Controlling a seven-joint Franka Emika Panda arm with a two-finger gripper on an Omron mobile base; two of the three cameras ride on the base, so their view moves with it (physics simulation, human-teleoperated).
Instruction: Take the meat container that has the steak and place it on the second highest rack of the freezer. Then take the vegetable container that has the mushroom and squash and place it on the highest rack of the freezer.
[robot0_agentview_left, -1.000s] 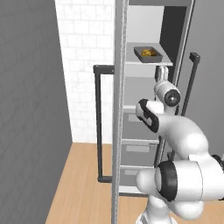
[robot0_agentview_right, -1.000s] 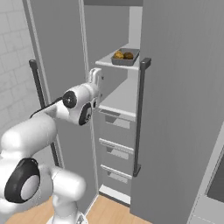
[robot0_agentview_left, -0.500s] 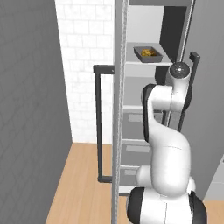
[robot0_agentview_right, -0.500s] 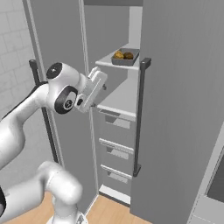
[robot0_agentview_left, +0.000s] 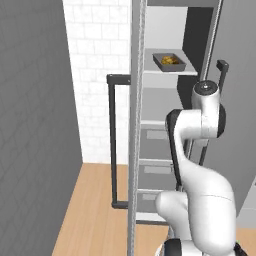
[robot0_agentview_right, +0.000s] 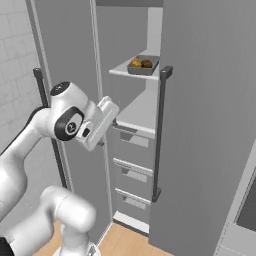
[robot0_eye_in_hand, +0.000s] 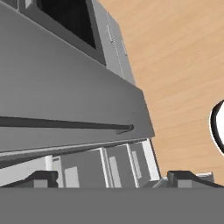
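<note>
The mushroom and squash (robot0_agentview_left: 170, 60) sit in their vegetable container (robot0_agentview_right: 142, 65) on the highest white rack of the open freezer (robot0_agentview_right: 140, 112), at one o'clock in both base views. The gripper (robot0_eye_in_hand: 112, 178) holds nothing, fingers spread wide, pointing down at the grey drawers (robot0_eye_in_hand: 103, 165) and wooden floor (robot0_eye_in_hand: 175, 57).

You see the tall grey freezer (robot0_agentview_right: 135, 125) standing open, white shelves above grey drawers. On its upper white shelf sits a dark tray of yellow-orange and brownish mushroom and squash lumps (robot0_agentview_left: 169, 60).
</note>
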